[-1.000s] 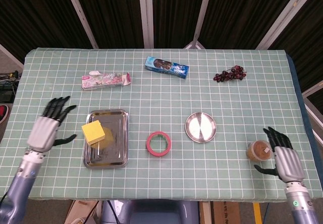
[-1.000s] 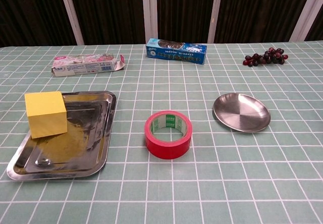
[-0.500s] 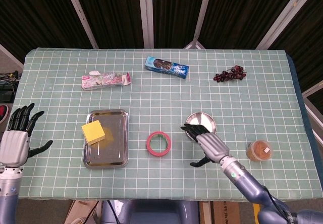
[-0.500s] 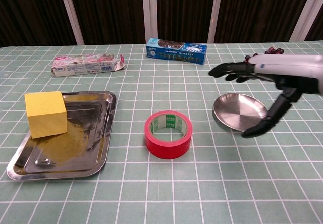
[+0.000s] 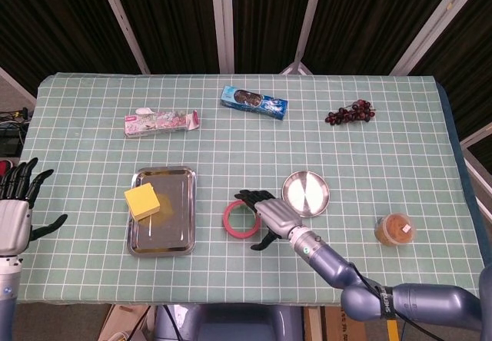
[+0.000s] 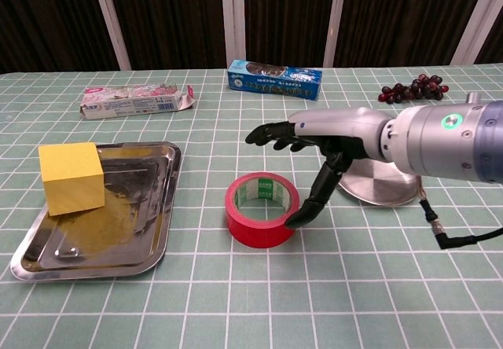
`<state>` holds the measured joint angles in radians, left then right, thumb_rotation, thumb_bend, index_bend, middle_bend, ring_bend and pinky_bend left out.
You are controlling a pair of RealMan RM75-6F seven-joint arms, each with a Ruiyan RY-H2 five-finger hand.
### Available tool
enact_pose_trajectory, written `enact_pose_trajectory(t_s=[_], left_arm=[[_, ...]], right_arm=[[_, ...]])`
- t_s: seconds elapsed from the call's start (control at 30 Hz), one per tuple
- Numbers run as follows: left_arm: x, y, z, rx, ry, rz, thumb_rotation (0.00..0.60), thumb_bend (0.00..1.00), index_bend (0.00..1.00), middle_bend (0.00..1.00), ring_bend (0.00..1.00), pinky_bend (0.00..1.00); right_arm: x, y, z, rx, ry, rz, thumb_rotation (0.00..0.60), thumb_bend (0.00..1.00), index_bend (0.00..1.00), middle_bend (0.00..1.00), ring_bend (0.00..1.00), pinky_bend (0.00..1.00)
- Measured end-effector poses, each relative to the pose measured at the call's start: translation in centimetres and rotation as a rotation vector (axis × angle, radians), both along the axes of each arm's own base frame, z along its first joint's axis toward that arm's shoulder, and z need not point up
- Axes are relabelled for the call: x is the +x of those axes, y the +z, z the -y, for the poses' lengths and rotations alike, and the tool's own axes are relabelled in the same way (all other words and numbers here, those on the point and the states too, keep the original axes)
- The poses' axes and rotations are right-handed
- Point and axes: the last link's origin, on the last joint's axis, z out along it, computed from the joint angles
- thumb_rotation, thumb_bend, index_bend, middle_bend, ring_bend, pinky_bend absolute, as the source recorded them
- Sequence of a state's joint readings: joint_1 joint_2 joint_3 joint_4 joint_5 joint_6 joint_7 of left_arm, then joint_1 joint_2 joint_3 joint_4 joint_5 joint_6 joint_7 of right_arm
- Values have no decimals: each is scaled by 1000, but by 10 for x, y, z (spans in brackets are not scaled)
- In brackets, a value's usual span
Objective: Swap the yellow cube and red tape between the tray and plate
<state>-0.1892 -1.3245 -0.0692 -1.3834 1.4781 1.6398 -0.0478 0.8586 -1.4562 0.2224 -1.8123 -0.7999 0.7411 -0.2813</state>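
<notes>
Green checked cloth covered the counter, and behind it stood dark slatted panels with pale frames between them.

On the near left part of the counter lay a metal tray, and a yellow cube sat in the tray's far left corner, partly over its rim in the head view. A roll of red tape lay flat on the cloth between the tray and a round metal plate, which held nothing. The tape was closer to the plate than to the tray.

The right hand reached over the tape with its fingers spread and nothing held. Its thumb pointed down beside the right edge of the roll; I cannot tell whether it touched. The other fingers stretched out flat above the roll's far side.

The left hand hovered over the counter's left edge, fingers apart and empty, well away from the tray.

Along the far side lay a pink carton, a blue packet and a bunch of dark grapes. A small brown-lidded cup stood near the right front.
</notes>
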Motion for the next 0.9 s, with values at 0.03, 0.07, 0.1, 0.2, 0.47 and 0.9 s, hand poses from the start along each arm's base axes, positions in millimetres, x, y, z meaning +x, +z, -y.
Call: enact_pose_trajectory(t_s=[0.03,0.07,0.1,0.2,0.47,0.9], left_arm=[[0,0,0,2,0,1,600,13,190,0,0,54],[0,0,0,4,0,1,600,13,190,0,0,54],[0,1,0,7,1,1,600,13,190,0,0,54],[-1,2,0,19,6,0,600,13,190,0,0,54],[-1,3,0,28,8,7,600,15,189,0,0,54],[-2,5,-1,35,4,24,600,14,190,0,0,54]], right_arm=[[1,-4,1,0,0,-2,600,37,0,0,0,0],[2,-7,1,0,0,-2,600,36,0,0,0,0],[3,-10,2,0,1,-2,600,36,0,0,0,0],[6,-19,4,-2,3,-4,600,36,0,0,0,0],[7,-36,9,-20,11,-24,600,35,0,0,0,29],[3,-58,12,-33,6,-35,600,81,148,27,254,378]])
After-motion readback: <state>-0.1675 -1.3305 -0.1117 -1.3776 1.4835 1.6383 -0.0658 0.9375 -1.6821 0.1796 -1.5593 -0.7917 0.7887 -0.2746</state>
